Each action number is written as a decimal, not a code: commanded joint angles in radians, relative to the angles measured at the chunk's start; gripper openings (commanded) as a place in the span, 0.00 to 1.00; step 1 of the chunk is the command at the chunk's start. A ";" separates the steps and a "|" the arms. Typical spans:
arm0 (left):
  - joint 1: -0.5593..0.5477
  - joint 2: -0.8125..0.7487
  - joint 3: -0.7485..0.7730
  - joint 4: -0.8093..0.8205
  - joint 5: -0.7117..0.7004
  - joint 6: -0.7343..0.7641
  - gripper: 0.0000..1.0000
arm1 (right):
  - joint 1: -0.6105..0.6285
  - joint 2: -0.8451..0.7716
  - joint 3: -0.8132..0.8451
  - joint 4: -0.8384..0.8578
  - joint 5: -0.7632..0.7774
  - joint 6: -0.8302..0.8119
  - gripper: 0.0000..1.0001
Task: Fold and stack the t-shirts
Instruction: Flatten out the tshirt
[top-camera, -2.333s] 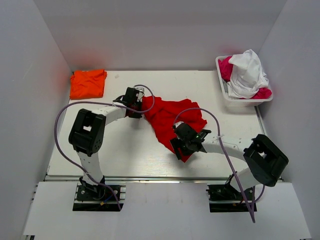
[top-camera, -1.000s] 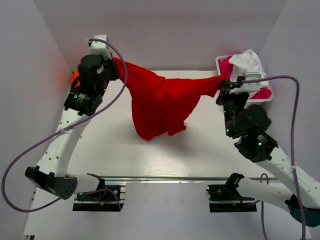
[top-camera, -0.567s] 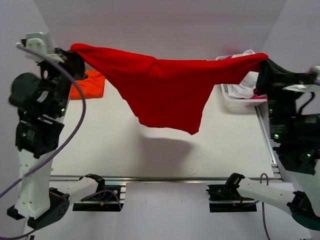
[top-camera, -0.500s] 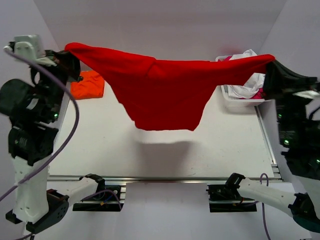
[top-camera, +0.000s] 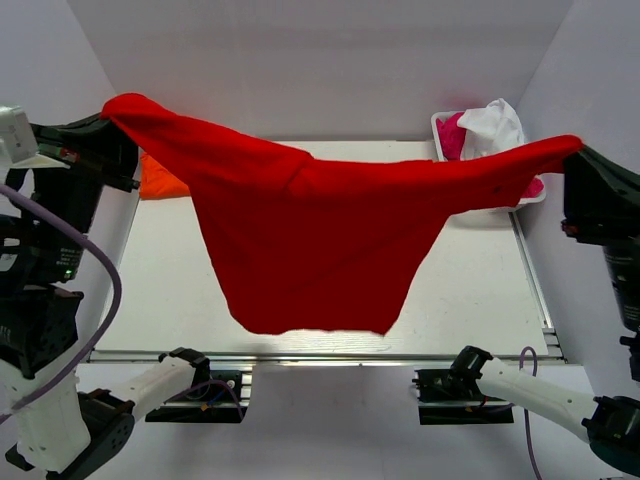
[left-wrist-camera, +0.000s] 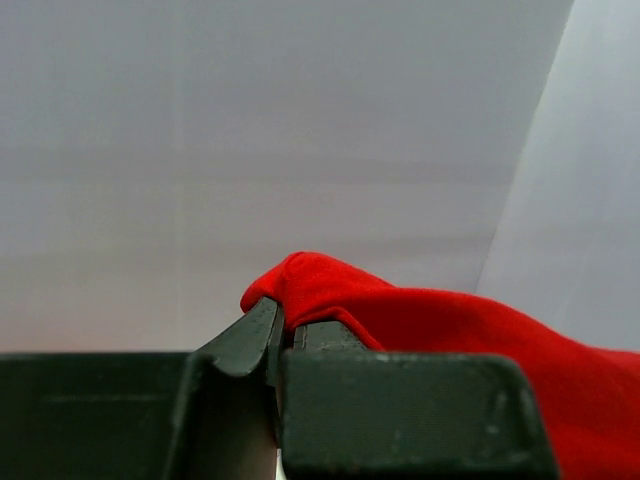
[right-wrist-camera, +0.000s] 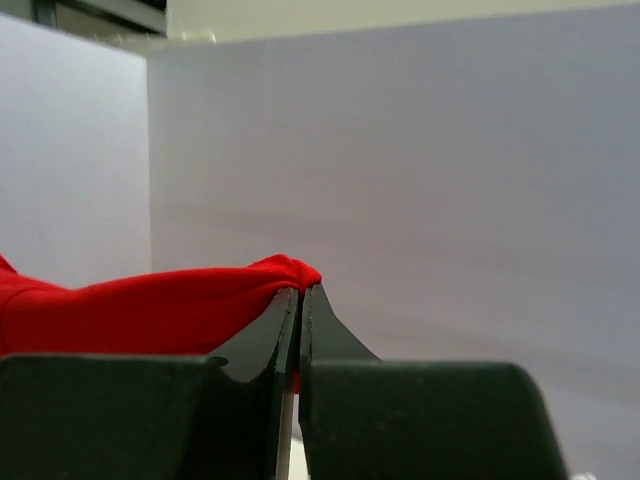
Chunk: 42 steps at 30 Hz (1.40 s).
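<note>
The bright red t-shirt (top-camera: 320, 240) hangs stretched in the air between both raised arms, its lower edge drooping over the table's near side. My left gripper (top-camera: 108, 112) is shut on its left corner, high at the far left. In the left wrist view the gripper (left-wrist-camera: 285, 325) pinches a red fold (left-wrist-camera: 330, 285). My right gripper (top-camera: 572, 152) is shut on the shirt's right corner, high at the right. The right wrist view shows the gripper (right-wrist-camera: 299, 293) clamping red cloth (right-wrist-camera: 180, 300). The orange t-shirt (top-camera: 160, 180) lies at the table's back left, mostly hidden behind the red one.
A white bin (top-camera: 450, 135) at the back right holds white cloth (top-camera: 492, 122) and pink cloth (top-camera: 452, 136). White walls enclose the table (top-camera: 150, 300) on three sides. A metal rail (top-camera: 400, 358) runs along the near edge by the arm bases.
Both arms have risen and spread farther apart, pulling the red t-shirt wider and closer to the camera. It now hangs lower in the view and covers most of the orange t-shirt.
</note>
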<state>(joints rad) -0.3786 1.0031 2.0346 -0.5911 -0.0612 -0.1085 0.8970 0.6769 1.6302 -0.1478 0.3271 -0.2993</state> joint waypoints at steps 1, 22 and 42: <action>0.009 0.018 -0.075 0.019 -0.018 -0.008 0.00 | -0.004 0.030 -0.053 0.043 0.052 -0.001 0.00; 0.038 0.749 -0.358 0.258 -0.287 -0.103 0.00 | -0.257 0.647 -0.584 0.379 0.579 0.083 0.00; 0.113 1.494 0.202 0.490 -0.023 -0.092 0.00 | -0.630 1.360 -0.112 0.307 -0.092 -0.242 0.00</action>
<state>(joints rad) -0.2676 2.5130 2.1880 -0.2031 -0.1364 -0.1898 0.2863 1.9877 1.4616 0.0986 0.3321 -0.4534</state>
